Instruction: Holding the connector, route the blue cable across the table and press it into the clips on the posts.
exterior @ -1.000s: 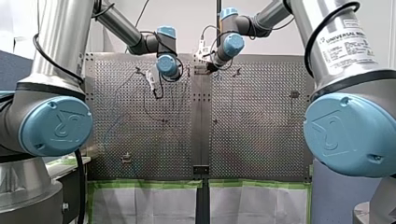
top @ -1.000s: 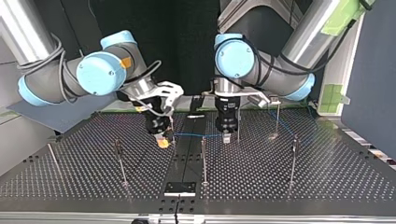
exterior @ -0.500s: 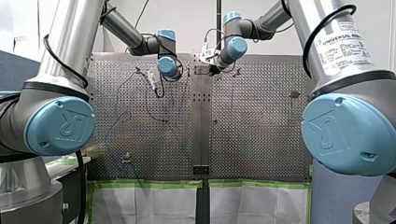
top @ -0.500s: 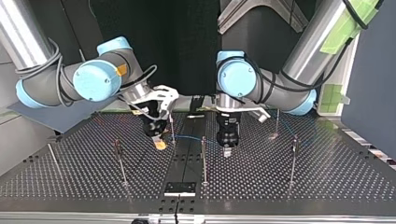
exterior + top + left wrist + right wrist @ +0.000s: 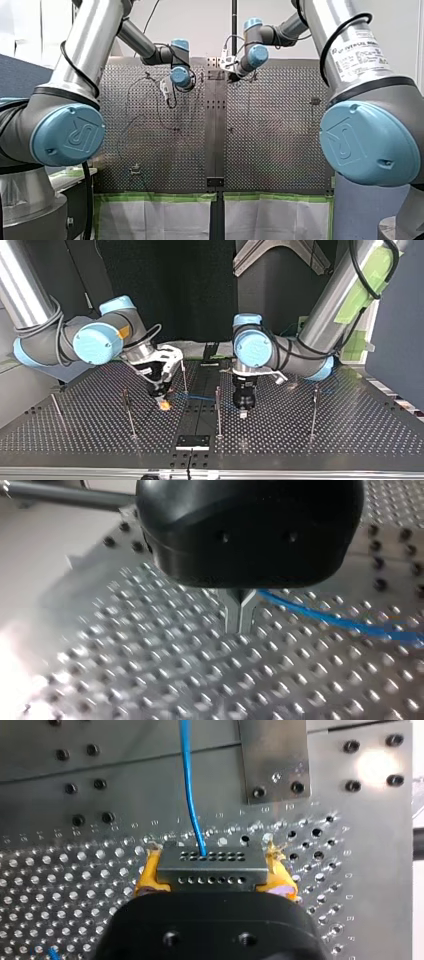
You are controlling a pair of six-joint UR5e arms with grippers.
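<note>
In the right wrist view a grey connector [image 5: 210,869] sits between the yellow pads [image 5: 146,876] of my right gripper [image 5: 212,876], which is shut on it. The blue cable [image 5: 191,790] runs straight ahead from the connector over the plate. At the top view's left, my right gripper [image 5: 163,403] holds the connector low over the table. The cable [image 5: 200,398] leads from it past the middle post [image 5: 218,407]. My left gripper [image 5: 243,412] hangs just beyond that post. Its metal fingers [image 5: 240,616] are shut together with nothing between them, and the cable [image 5: 340,622] lies beside them.
Thin posts stand on the perforated table [image 5: 350,435]: one at the top view's left [image 5: 128,412], one behind my right gripper [image 5: 184,376], one at the right [image 5: 314,410]. A solid metal strip [image 5: 200,415] runs down the table's middle. A small plate [image 5: 193,442] lies at its near end.
Both grippers have come nearer to the top view's camera and lower over the table. My right gripper carried the connector a little to that view's left, and the cable followed.
</note>
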